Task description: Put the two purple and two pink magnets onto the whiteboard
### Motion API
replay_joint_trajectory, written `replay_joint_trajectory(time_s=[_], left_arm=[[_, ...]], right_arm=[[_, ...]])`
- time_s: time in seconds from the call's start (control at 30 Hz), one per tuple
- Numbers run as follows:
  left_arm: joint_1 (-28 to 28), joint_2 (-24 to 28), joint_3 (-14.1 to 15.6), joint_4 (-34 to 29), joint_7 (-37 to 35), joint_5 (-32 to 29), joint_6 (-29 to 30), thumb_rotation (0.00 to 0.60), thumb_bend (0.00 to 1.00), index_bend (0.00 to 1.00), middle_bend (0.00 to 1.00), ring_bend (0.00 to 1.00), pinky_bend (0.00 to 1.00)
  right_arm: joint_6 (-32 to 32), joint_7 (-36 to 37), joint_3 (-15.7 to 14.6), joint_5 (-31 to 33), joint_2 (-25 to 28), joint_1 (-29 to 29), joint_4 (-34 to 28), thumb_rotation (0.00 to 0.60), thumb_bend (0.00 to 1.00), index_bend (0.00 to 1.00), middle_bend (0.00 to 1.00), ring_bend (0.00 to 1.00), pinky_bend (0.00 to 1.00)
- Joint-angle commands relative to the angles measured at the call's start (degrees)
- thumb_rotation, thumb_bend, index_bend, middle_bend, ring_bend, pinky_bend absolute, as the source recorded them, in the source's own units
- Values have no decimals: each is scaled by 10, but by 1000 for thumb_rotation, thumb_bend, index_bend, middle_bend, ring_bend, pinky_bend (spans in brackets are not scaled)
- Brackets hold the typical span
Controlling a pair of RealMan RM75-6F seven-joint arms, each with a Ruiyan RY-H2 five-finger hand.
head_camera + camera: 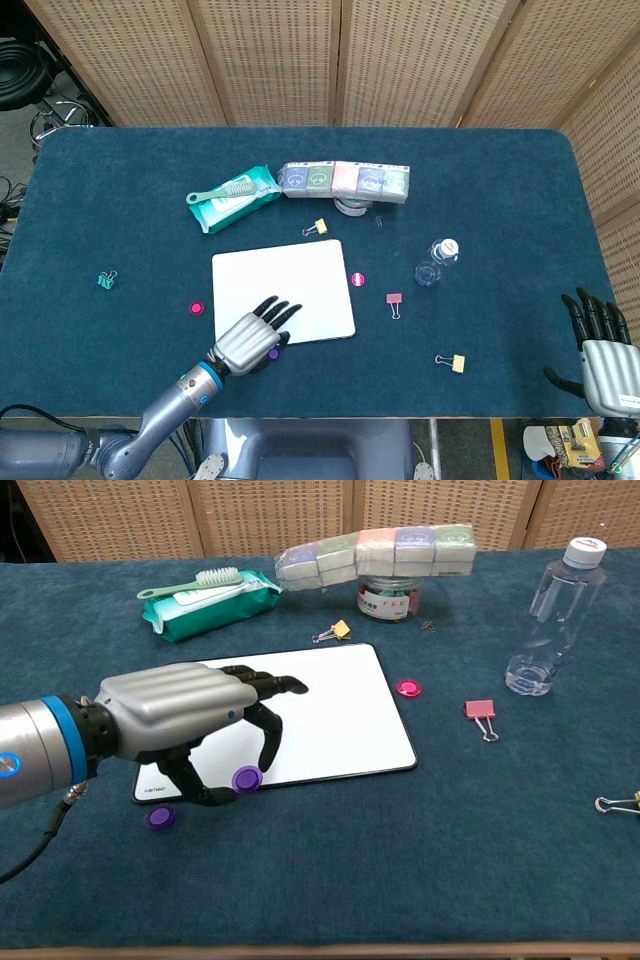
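Observation:
The whiteboard [300, 275] [335, 695] lies flat in the middle of the table. My left hand [248, 342] [180, 720] hovers over its near left corner and pinches a purple magnet [273, 352] [246, 778] between thumb and a finger, right at the board's front edge. The second purple magnet [159, 817] lies on the cloth just in front of that corner. One pink magnet [358, 279] [407, 688] sits by the board's right edge, the other [196, 309] left of the board. My right hand [603, 355] hovers open at the table's near right edge.
A water bottle [437, 262] [555, 620] and a pink binder clip [394, 300] [480, 712] stand right of the board. Behind it are a yellow clip [335, 631], a wipes pack with a brush [205, 598] and a tissue pack on a jar [385, 555]. Another yellow clip [452, 361] lies near right.

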Motion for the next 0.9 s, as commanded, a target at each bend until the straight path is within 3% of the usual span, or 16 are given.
replay_joint_trajectory(time_s=[0.03, 0.13, 0.53, 0.63, 0.8, 0.9], left_arm=[[-5, 7, -10, 15, -17, -10, -3, 600, 343, 568, 0, 0, 0], [-8, 9, -16, 53, -41, -28, -12, 600, 347, 568, 0, 0, 0], [-5, 3, -1, 103, -77, -24, -6, 600, 347, 561, 0, 0, 0], [-6, 4, 3, 102, -73, -29, -7, 600, 341, 501, 0, 0, 0], [-6, 8, 4, 95, -76, -30, -4, 600, 326, 303, 0, 0, 0], [-1, 25, 7, 77, -91, -15, 5, 600, 326, 279, 0, 0, 0]], right_arm=[[-1, 0, 0, 0, 0, 0, -1, 600, 0, 32, 0, 0, 0], [1, 0, 0, 0, 1, 0, -2, 600, 0, 32, 0, 0, 0], [0, 3, 1, 3, 3, -1, -4, 600, 0, 33, 0, 0, 0], [-1, 4, 1, 3, 3, 0, -4, 600, 0, 32, 0, 0, 0], [0, 4, 0, 2, 3, -1, -4, 600, 0, 32, 0, 0, 0], [1, 4, 1, 3, 3, -1, -4, 600, 0, 32, 0, 0, 0]])
